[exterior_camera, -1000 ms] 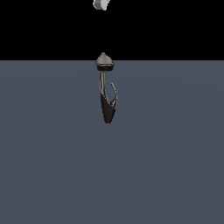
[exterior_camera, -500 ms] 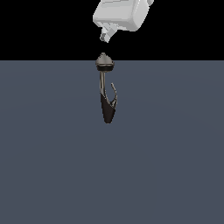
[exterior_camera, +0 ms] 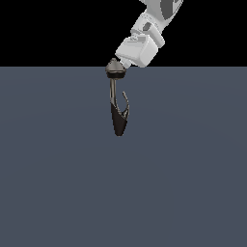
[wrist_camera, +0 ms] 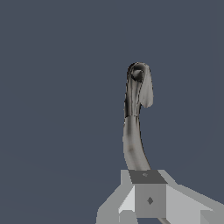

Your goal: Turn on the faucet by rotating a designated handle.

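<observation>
Hovering at the faucet's [exterior_camera: 117, 108] 1 o'clock, the gripper [exterior_camera: 124, 63], its opening hidden, lines up toward the handle [exterior_camera: 126, 103].

A flat slate-grey floor [exterior_camera: 58, 183] carries the scene. The faucet [exterior_camera: 118, 118] alone stands there, below the gripper [exterior_camera: 126, 64].

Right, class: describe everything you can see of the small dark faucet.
The small dark faucet has a black tapered cone body, point down in the exterior view, a thin grey stem rising from it, and a grey cone-shaped cap on top. A slim curved grey prong branches off on the exterior view's right. The white claw hangs close beside the cap; contact cannot be judged.
</observation>
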Motion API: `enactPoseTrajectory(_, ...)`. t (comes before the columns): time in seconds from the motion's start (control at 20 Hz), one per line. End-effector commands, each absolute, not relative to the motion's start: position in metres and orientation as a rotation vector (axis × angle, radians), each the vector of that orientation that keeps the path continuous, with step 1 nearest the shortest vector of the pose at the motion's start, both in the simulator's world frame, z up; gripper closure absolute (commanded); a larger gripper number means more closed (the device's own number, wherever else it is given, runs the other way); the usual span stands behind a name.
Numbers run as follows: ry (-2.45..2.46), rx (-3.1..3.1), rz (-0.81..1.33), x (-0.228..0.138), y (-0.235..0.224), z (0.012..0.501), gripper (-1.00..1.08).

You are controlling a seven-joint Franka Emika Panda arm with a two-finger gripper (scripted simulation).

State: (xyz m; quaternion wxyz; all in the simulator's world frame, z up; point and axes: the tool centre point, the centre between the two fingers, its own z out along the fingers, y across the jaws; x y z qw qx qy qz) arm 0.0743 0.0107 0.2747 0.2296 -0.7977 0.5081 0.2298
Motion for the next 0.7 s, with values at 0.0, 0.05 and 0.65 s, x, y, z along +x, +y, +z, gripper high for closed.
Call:
enactPoseTrajectory(0.0, 1.46, -2.127, 0.666, 0.086, 0.007, 0.254, 1.08)
enactPoseTrajectory(0.05, 1.482, -2.102, 0.679, 0.09, 0.006, 0.246, 1.08)
enactPoseTrajectory(0.65, 1.64, -1.908, 0.771, 0.116, -0.005, 0.184, 1.08)
